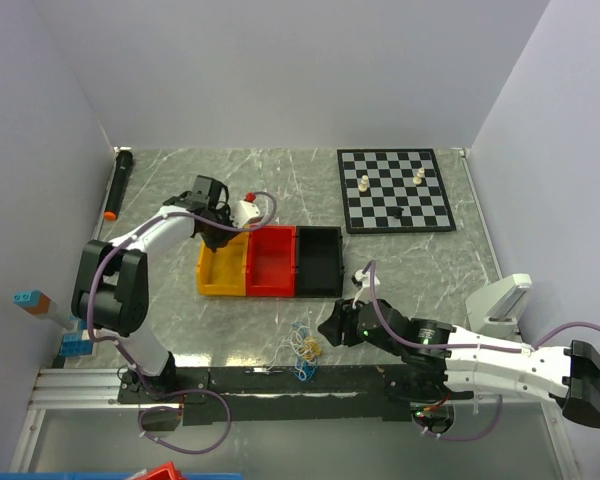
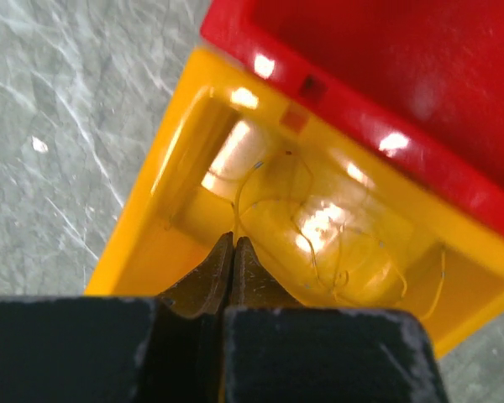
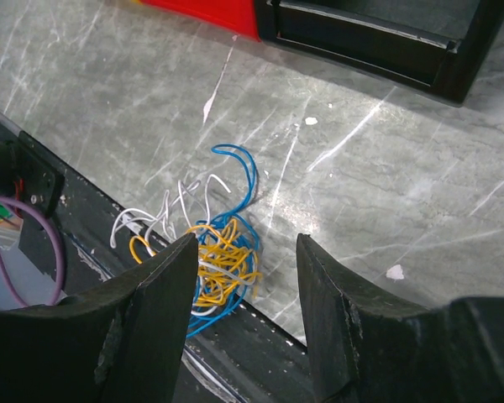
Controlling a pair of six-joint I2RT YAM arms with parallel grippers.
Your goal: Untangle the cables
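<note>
The cables (image 1: 302,350) lie as a small blue, yellow-orange and white clump near the table's front edge. In the right wrist view the clump (image 3: 223,260) sits just below and left of my open, empty right gripper (image 3: 245,252), partly behind its left finger. In the top view my right gripper (image 1: 332,325) hovers just right of the clump. My left gripper (image 2: 233,241) is shut over the yellow bin (image 2: 151,227), with a thin yellow cable (image 2: 239,193) running from its tips into the bin. More thin yellow wire (image 2: 336,252) lies on the bin floor.
The yellow bin (image 1: 223,275), a red bin (image 1: 270,262) and a black bin (image 1: 317,262) stand side by side mid-table. A chessboard (image 1: 395,190) with a few pieces lies at the back right. A black marker (image 1: 118,185) lies at the back left. A black rail (image 3: 269,344) runs under the clump's edge.
</note>
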